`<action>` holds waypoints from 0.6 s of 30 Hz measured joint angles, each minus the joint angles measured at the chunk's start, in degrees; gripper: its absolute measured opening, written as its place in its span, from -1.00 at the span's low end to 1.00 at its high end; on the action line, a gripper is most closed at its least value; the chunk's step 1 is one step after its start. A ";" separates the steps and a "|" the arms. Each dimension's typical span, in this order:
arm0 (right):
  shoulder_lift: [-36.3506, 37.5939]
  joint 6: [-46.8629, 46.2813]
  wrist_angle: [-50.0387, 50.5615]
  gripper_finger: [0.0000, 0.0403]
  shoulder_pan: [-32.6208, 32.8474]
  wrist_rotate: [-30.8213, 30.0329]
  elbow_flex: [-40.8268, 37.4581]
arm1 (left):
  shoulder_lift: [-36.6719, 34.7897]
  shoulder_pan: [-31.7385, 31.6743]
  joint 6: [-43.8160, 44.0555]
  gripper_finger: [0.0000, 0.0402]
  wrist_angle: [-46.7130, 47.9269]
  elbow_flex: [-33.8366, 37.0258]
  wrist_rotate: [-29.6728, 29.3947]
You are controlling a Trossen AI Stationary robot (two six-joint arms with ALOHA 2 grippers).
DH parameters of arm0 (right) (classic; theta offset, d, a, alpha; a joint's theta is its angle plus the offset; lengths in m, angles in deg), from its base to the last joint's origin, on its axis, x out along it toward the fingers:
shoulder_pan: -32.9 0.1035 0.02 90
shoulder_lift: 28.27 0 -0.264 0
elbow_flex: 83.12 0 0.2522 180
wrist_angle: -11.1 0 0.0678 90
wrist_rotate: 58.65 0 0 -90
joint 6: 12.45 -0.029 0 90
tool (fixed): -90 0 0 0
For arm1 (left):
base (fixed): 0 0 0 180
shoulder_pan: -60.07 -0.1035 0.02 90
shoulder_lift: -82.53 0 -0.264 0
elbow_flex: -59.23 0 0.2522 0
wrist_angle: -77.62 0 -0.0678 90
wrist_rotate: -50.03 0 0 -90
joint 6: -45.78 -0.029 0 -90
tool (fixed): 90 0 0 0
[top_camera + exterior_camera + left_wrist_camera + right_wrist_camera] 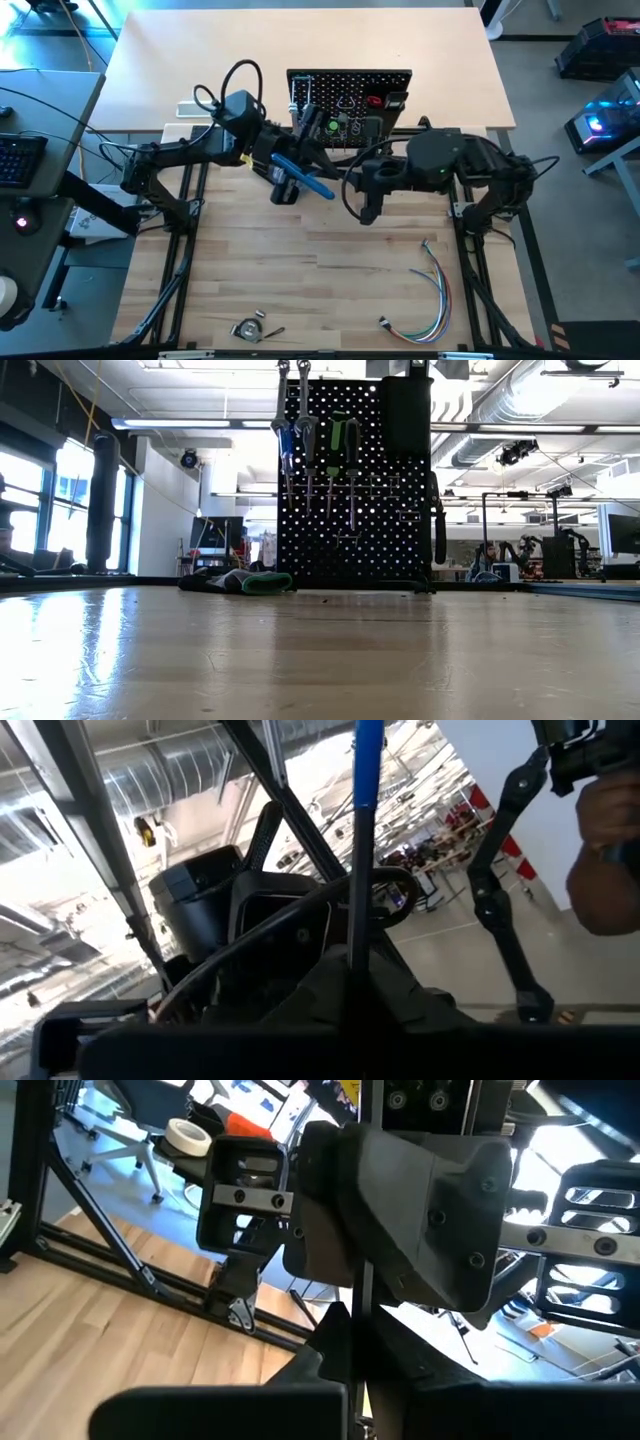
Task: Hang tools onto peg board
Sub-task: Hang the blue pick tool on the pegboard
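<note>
The blue-handled hex key (305, 176) hangs in the air in front of the peg board (350, 100), slanting between my two grippers. My left gripper (288, 186) comes from the table's left and is shut on it. My right gripper (350, 186) comes from the right and is shut on its other end. On the peg board (355, 490) hang silver wrenches (303, 415) and a green and a black screwdriver (340, 445), with a black bin (405, 410) at its upper right. My left gripper pinches the hex key's dark shaft (352, 955) between its two fingers, and the blue handle (367, 770) runs on beyond them. The tool is lifted clear of the table. My right gripper pinches a thin dark shaft (362, 1325) between its two fingers, coming roughly level from the table's right. The shaft crosses the fingers and stands out past them.
A bundle of coloured wires (432, 290) lies at the near right and a small metal item (250, 328) at the near left. A black glove (240, 581) lies by the board's foot. A person's hand (610, 850) shows in the room beyond the table.
</note>
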 joint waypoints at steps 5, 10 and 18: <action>0.72 -0.10 0.64 -0.99 0.00 -0.23 -0.02 | -0.09 -1.04 2.14 -0.84 0.23 0.00 0.39; 1.51 -1.33 1.74 -0.99 0.07 0.08 -0.02 | -0.14 -2.04 3.86 -0.64 0.58 -0.04 0.38; 2.96 -5.93 7.13 -1.00 0.07 0.26 -0.02 | -2.93 -3.28 0.65 -0.30 7.21 -0.04 -0.21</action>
